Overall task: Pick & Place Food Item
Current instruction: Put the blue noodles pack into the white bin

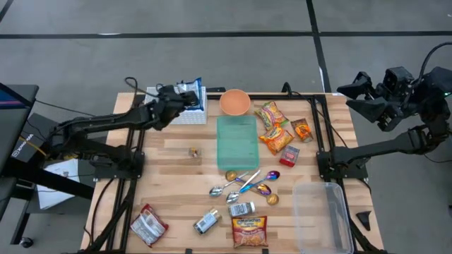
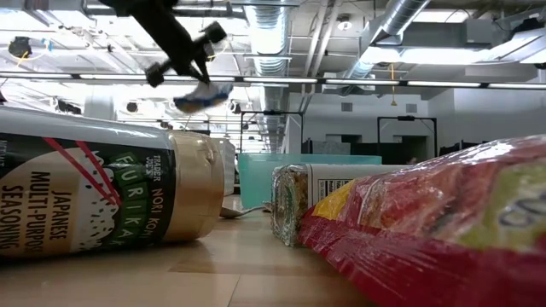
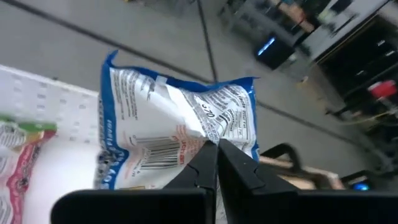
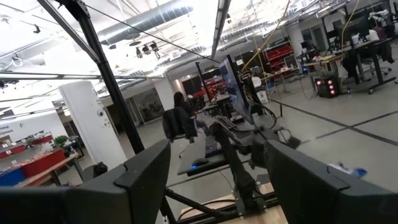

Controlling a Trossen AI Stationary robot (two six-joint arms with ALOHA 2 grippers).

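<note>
A blue-and-white snack bag (image 1: 198, 89) hangs in the air over the table's far left part, above a white perforated tray (image 1: 185, 116), with my left gripper (image 1: 188, 96) shut on it. The low view shows the bag (image 2: 203, 96) high above the table. A pink-and-green packet (image 3: 18, 155) lies in the tray (image 3: 43, 106). My right gripper (image 1: 357, 95) waits raised beyond the table's right edge, open, with nothing between its fingers (image 4: 149, 180). My left gripper (image 3: 216, 146) pinches the bag's crumpled printed face (image 3: 205, 127) between its two fingertips, beside the barcode. The fingers come nearly level from the table's left side. The bag is lifted clear, and in the low view it droops below the fingers.
An orange bowl (image 1: 234, 102) and a green container (image 1: 236, 137) stand mid-table, with snack packets (image 1: 275, 127) to their right. Spoons (image 1: 240, 185), small jars (image 1: 206, 222), two bags (image 1: 249, 231) and a clear tub (image 1: 321, 215) lie along the near side.
</note>
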